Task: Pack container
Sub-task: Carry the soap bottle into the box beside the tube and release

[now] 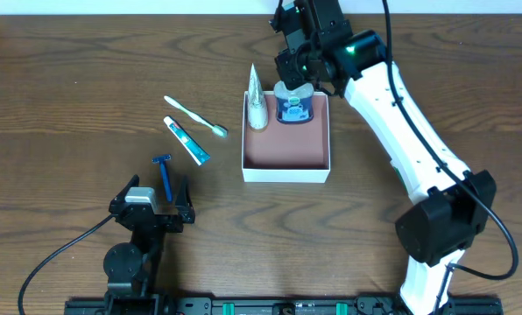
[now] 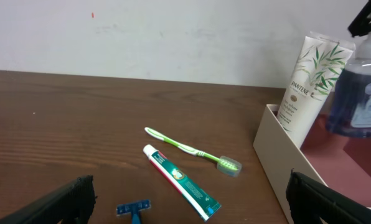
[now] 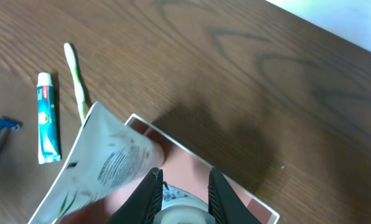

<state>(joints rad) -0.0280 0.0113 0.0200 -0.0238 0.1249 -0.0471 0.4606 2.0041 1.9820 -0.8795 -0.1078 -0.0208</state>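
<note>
The container (image 1: 286,168) is a shallow white-walled box with a reddish-brown floor. A white Pantene tube (image 1: 257,98) stands in its back left corner; it also shows in the left wrist view (image 2: 310,84) and the right wrist view (image 3: 104,168). A dark blue bottle (image 1: 293,104) hangs over the back of the box. My right gripper (image 3: 183,186) is shut on the bottle's cap (image 3: 184,210). On the table left of the box lie a green toothbrush (image 1: 195,116), a toothpaste tube (image 1: 187,141) and a blue razor (image 1: 164,173). My left gripper (image 1: 153,213) is open and empty near the razor.
The box's near left wall (image 2: 285,168) stands to the right of my left gripper's right finger. The right arm (image 1: 410,131) reaches across the table's right side.
</note>
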